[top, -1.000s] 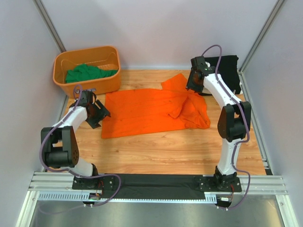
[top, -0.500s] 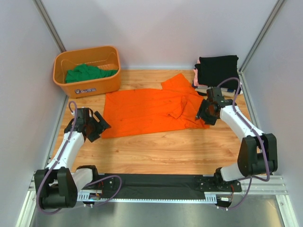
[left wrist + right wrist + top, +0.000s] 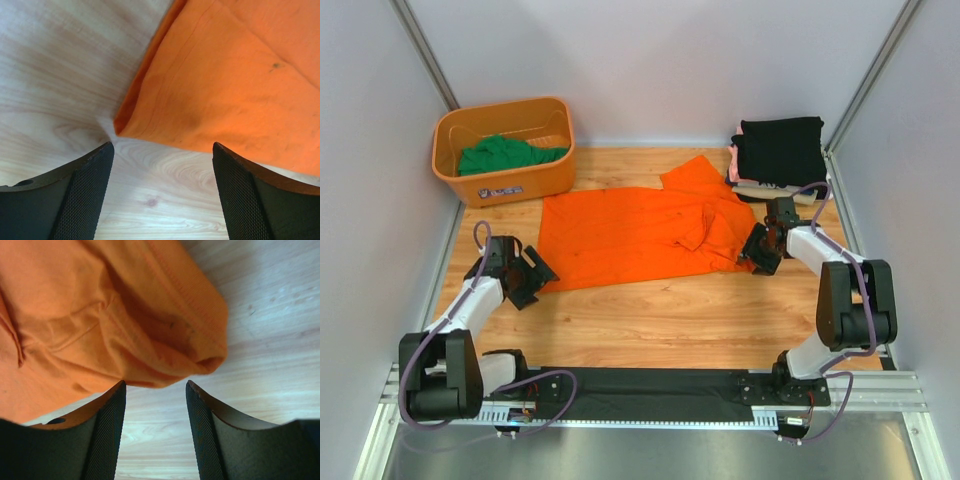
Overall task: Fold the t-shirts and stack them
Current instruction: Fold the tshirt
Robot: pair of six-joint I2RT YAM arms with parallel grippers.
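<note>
Presently a fold is prepared: the orange t-shirt (image 3: 640, 235) lies spread across the middle of the desk (image 3: 660, 320), with the left gripper (image 3: 538, 282) and right gripper (image 3: 750, 256) held apart, empty, at its near corners. Next, both corners must be pinched.

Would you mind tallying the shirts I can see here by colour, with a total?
Orange t-shirt: 1
Green shirt, in the orange basket: 1
Black shirt, folded: 1
Pale pink layer beneath it: at least 1, number unclear
Total: at least 4
</note>
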